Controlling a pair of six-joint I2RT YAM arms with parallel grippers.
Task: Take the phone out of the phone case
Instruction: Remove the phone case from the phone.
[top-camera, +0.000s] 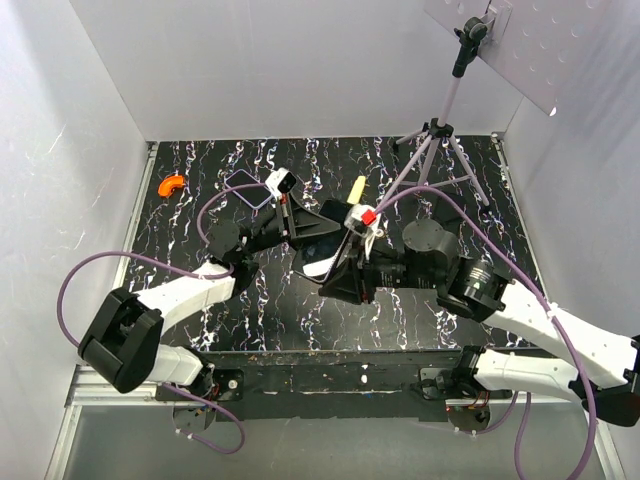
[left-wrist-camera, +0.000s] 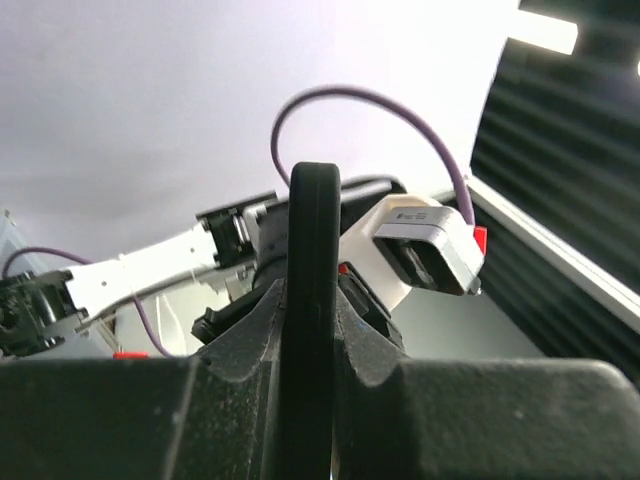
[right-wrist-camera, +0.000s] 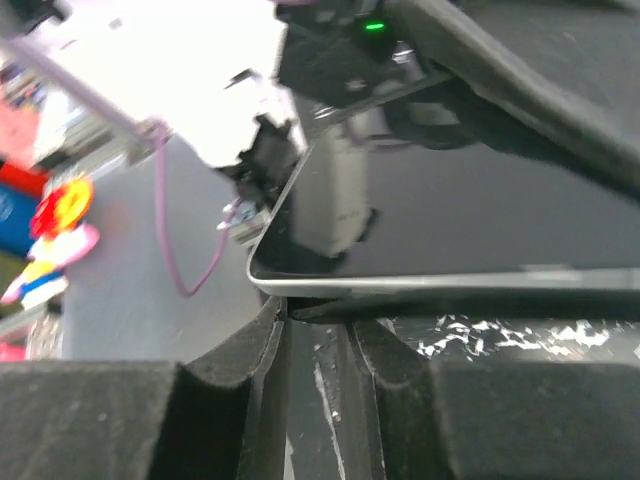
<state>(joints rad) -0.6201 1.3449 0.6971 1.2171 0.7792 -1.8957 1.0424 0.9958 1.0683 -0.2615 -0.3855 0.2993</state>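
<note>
The phone (top-camera: 318, 247) is held tilted above the table, its glossy black screen (right-wrist-camera: 450, 220) and pale rim filling the right wrist view. The black phone case (left-wrist-camera: 312, 260) shows edge-on in the left wrist view. My left gripper (top-camera: 291, 226) is shut on that case edge from the far-left side. My right gripper (top-camera: 343, 268) is at the phone's near corner, its fingertips (right-wrist-camera: 268, 320) at the rim. Its jaws stand a narrow gap apart with the phone's rim between them. I cannot tell where case and phone part.
A grey tripod (top-camera: 437, 140) stands at the back right. A cream-yellow stick (top-camera: 357, 188) lies behind the grippers. An orange curved piece (top-camera: 171, 185) sits at the far left. A dark flat thing with a pale rim (top-camera: 247, 188) lies behind the left gripper.
</note>
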